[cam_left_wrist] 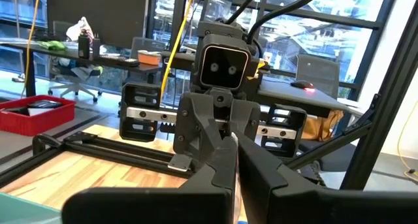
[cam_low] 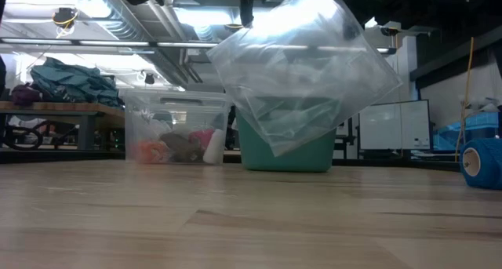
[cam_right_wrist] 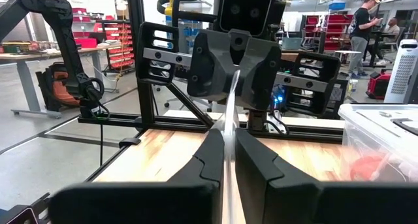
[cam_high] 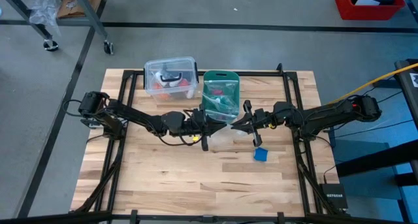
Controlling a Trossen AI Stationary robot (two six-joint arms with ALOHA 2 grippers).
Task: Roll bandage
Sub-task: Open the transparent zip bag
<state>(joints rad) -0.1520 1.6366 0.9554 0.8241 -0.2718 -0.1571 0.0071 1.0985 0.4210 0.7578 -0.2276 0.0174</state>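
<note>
The bandage, a small bright blue roll (cam_high: 260, 154), lies on the wood table to the right of centre; in the low view (cam_low: 480, 163) it rests on its side at the right edge. No gripper touches it. My left gripper (cam_high: 212, 127) and right gripper (cam_high: 239, 125) face each other over the table's middle. Both are shut on a clear plastic bag (cam_low: 302, 73) held above the table in front of the teal basket. My left gripper pinches a thin edge of the clear bag (cam_left_wrist: 236, 140) between its two shut fingers, coming level from the table's left. The bag hangs below, clear of the table. My right gripper pinches the bag's thin clear edge (cam_right_wrist: 228, 119) between its two shut fingers, coming level from the table's right. The bag hangs tilted below it, lifted clear.
A teal-green basket (cam_high: 221, 93) and a clear lidded bin (cam_high: 171, 77) with red and dark items stand at the table's far middle. A black frame (cam_high: 130, 87) runs along the far and side edges. Bare wood lies toward the near edge.
</note>
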